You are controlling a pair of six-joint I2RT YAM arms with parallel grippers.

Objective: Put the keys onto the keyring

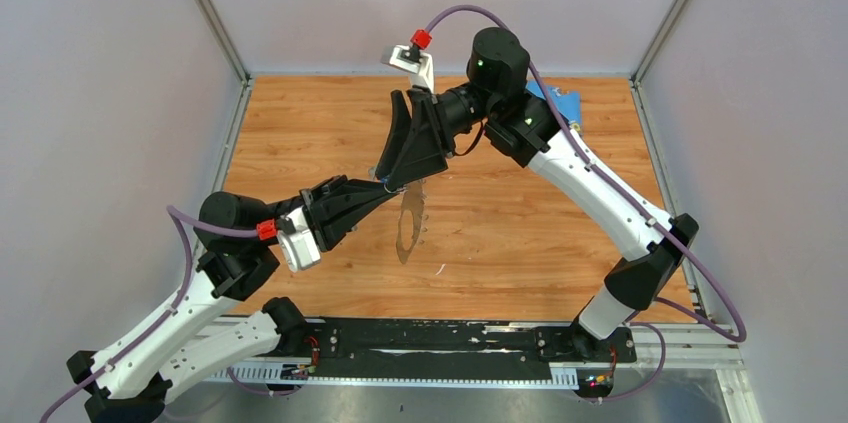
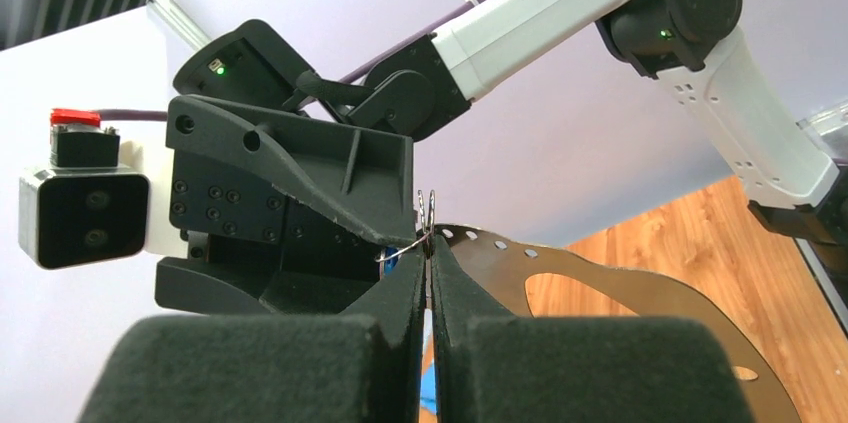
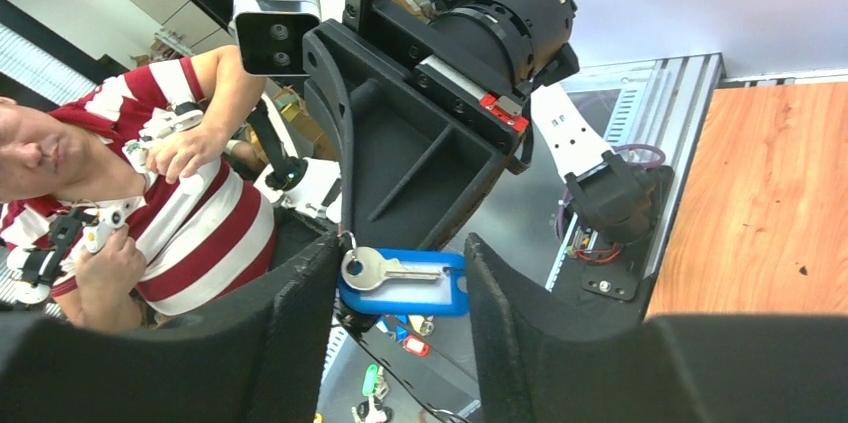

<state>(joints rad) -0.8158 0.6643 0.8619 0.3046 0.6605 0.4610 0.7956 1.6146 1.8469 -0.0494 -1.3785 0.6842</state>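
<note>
From 8 o'clock, the left gripper is clamped on the keyring above mid-table. From 1 o'clock, the right gripper has its fingers half apart around a blue-tagged key. I cannot tell if they grip it.

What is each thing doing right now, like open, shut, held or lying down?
left gripper: shut, pinching the keyring.
keyring: held up in the air by the left gripper.
right gripper: fingers apart around the key; squeezing or not, cannot tell.
key: between the right gripper's fingers, against a blue tag.
blue item: lying at the back, partly hidden.
</note>
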